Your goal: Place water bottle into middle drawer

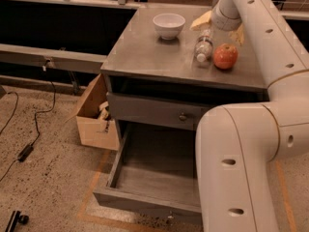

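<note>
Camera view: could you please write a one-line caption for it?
Open gripper poised at the water bottle lying beside an apple on the cabinet top; middle drawer open below.

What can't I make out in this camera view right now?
Camera view:
- The water bottle: its far end is hidden behind the gripper, which hangs open over the back right of the tabletop; whether it touches the bottle cannot be told.
- The middle drawer: its right side is hidden by the robot's arm in the foreground.
</note>
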